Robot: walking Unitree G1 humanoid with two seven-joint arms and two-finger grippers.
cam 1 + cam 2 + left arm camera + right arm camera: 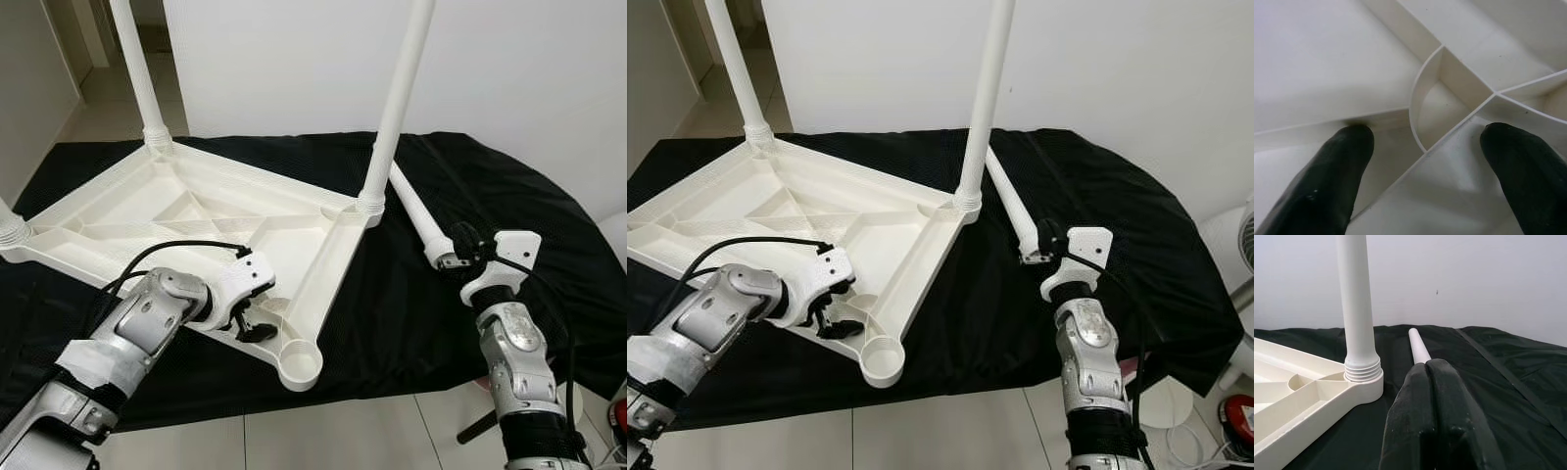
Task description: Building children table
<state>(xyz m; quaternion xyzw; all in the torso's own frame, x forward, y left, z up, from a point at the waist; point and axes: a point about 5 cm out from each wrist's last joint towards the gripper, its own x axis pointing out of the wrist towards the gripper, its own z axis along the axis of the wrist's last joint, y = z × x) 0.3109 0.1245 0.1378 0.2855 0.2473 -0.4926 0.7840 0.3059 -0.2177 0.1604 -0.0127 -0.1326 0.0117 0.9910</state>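
The white plastic tabletop (186, 211) lies upside down on a black cloth. Upright legs stand in its far left corner (137, 69) and far right corner (397, 108). The round socket (299, 364) at the near corner is empty. A loose white leg (416, 211) lies on the cloth to the right. My right gripper (458, 245) sits at that leg's near end with its fingers (1449, 416) pressed together, and the leg (1419, 345) runs on beyond them. My left gripper (253, 323) is open over the ribbed underside (1449, 98), near the empty socket.
The black cloth (549, 225) covers a low surface that ends close to me, with tiled floor (323, 436) below. A white wall stands behind. A third leg's threaded base (10, 233) shows at the left. A white round base (1171, 401) and a red object (1239, 416) are on the floor at the right.
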